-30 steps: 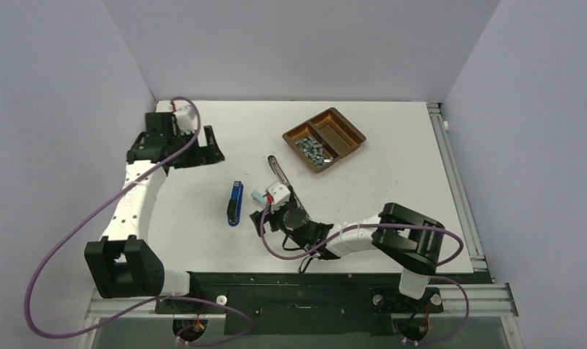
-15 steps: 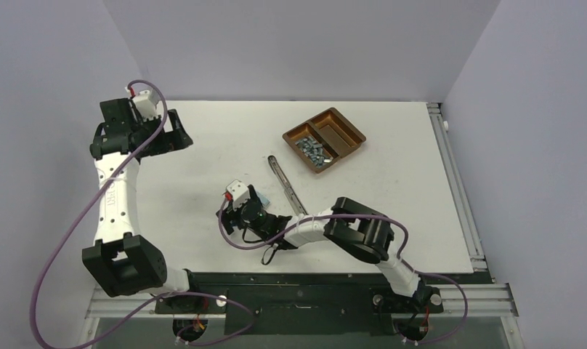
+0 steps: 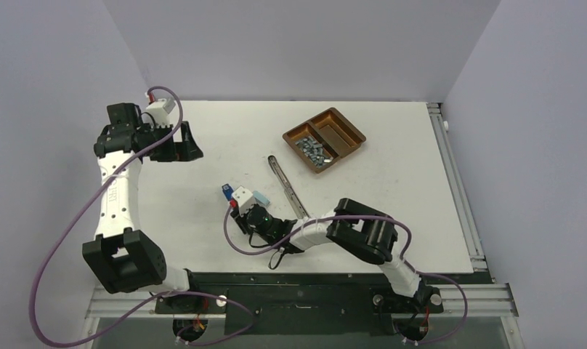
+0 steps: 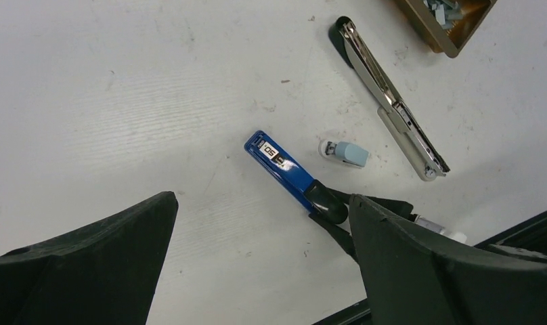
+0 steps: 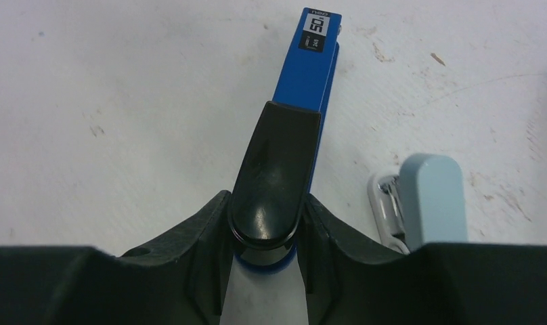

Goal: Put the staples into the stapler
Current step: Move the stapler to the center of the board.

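Note:
The blue stapler (image 5: 311, 61) lies flat on the white table, its black rear end pinched between the fingers of my right gripper (image 5: 265, 210), which is shut on it. From above, only its blue tip (image 3: 225, 192) shows beyond my right gripper (image 3: 237, 209). The stapler (image 4: 281, 162) also appears in the left wrist view. My left gripper (image 3: 189, 142) hangs open at the far left, holding nothing. The staples (image 3: 312, 153) are a pile of small grey strips in the brown tray (image 3: 341, 123).
A long silvery metal bar (image 3: 287, 185) with a black end lies between the stapler and the tray. A small pale blue object (image 5: 433, 196) sits just right of the stapler. Grey walls close in the table on three sides.
My right arm has swung left to the stapler and its jaws have closed on the black end. My left arm pulled away to the far left.

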Tool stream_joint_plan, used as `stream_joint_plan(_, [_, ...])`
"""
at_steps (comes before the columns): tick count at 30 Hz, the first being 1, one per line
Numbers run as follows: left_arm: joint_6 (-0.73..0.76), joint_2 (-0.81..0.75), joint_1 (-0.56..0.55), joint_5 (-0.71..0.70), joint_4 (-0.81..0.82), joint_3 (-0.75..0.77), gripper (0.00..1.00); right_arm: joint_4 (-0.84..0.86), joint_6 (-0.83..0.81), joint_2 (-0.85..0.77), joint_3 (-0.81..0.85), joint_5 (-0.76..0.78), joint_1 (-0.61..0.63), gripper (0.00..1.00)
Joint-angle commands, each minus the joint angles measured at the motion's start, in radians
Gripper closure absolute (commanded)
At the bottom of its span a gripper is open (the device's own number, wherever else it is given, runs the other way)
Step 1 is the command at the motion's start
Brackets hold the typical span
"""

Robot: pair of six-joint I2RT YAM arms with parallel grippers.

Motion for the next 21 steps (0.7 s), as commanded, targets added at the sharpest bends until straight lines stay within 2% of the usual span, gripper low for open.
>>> stream_joint_plan(1, [0.154,0.034,-0.025,0.094,-0.1,-0.008,0.04,0.068,-0.062,-0.157,-0.162,-0.021,-0.002,0.74])
stream_joint_plan(4, [0.28,0.028,-0.054,0.139,-0.167,-0.019,0.04,0.1,-0.067,-0.232,-0.27,-0.079,-0.009,0.77])
stream_joint_plan(6, [0.416,0.014,-0.088,0.184,-0.229,-0.038,0.04,0.114,-0.067,-0.277,-0.331,-0.13,-0.015,0.76])
stream_joint_plan(7, [0.491,0.004,-0.112,0.195,-0.274,-0.052,0.04,0.129,-0.067,-0.297,-0.36,-0.154,-0.016,0.72])
stream_joint_plan(12, [0.833,-0.072,-0.244,0.171,-0.349,-0.155,0.03,0.16,-0.052,-0.369,-0.468,-0.227,-0.015,0.37])
stream_joint_plan(15, [0.949,-0.116,-0.343,0.14,-0.344,-0.196,0.03,0.219,-0.015,-0.444,-0.561,-0.197,-0.017,0.27])
stream_joint_plan(18, [1.034,-0.134,-0.471,0.084,-0.305,-0.24,0.03,0.239,0.013,-0.516,-0.627,-0.183,-0.027,0.27])
stream_joint_plan(21, [1.12,-0.129,-0.592,0.022,-0.244,-0.285,0.11,0.289,0.043,-0.581,-0.704,-0.2,-0.047,0.34])
